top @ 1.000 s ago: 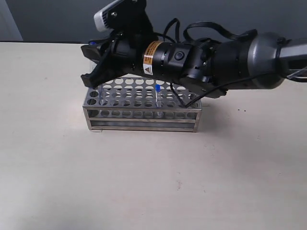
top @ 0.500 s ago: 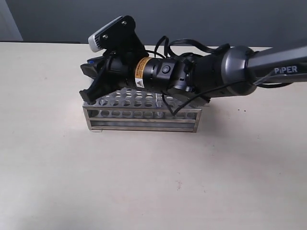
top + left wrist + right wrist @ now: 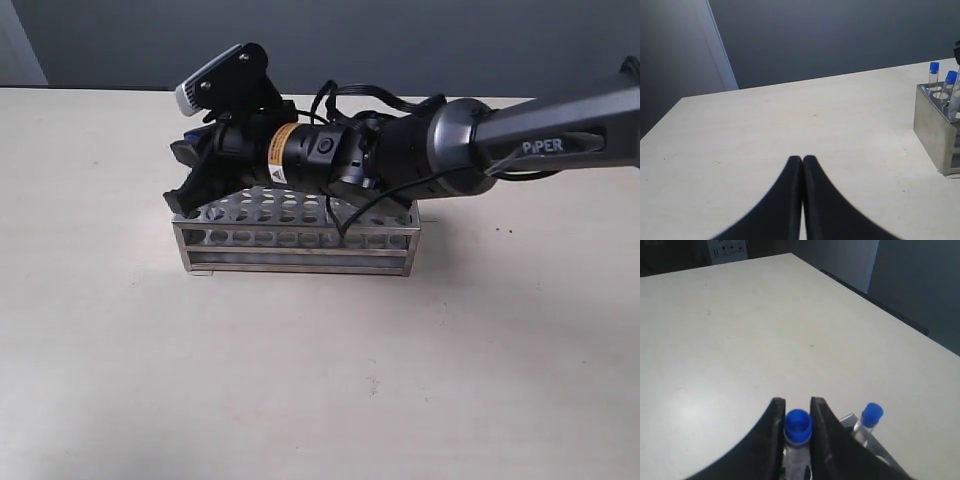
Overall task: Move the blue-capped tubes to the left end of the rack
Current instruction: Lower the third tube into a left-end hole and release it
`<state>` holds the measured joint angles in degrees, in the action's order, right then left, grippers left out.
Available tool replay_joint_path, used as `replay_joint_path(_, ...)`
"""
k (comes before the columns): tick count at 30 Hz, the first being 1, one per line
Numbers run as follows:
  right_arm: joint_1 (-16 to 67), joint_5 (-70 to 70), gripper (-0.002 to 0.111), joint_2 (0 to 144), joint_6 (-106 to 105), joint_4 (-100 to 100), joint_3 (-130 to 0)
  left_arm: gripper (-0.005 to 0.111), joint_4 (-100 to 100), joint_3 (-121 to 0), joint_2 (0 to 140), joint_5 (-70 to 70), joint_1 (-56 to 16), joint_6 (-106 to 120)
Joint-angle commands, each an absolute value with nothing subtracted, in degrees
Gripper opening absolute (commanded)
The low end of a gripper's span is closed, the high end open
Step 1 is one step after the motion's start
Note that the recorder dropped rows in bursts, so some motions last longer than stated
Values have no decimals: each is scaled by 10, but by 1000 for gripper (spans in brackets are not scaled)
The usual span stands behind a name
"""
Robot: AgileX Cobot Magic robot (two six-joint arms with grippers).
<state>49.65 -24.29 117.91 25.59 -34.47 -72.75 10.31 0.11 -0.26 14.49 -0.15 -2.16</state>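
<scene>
The right gripper [image 3: 797, 404] reaches across the steel test-tube rack [image 3: 300, 240], its jaws clamped on a blue-capped tube [image 3: 798, 425] at the rack's left end, beside a second blue-capped tube [image 3: 871, 415]. The left gripper [image 3: 802, 160], fully closed and empty, hovers over the pale table [image 3: 790, 115].

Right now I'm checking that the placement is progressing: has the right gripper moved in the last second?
Yes. In the exterior view the right gripper has come down at the left end of the rack.
</scene>
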Motion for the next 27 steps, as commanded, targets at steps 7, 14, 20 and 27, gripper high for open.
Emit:
replay_joint_path(7, 497, -253, 8, 1210, 257, -348, -731, 0, 102, 0, 0, 137, -5, -24)
replay_joint_path(14, 497, -257, 35, 1209, 257, -348, -734, 0, 102, 0, 0, 137, -5, -24)
replay_joint_path(20, 497, -248, 35, 1184, 257, -343, -734, 0, 102, 0, 0, 137, -5, -24)
replay_joint_path(27, 473, -206, 35, 1088, 238, -344, -713, 0, 102, 0, 0, 137, -5, -24)
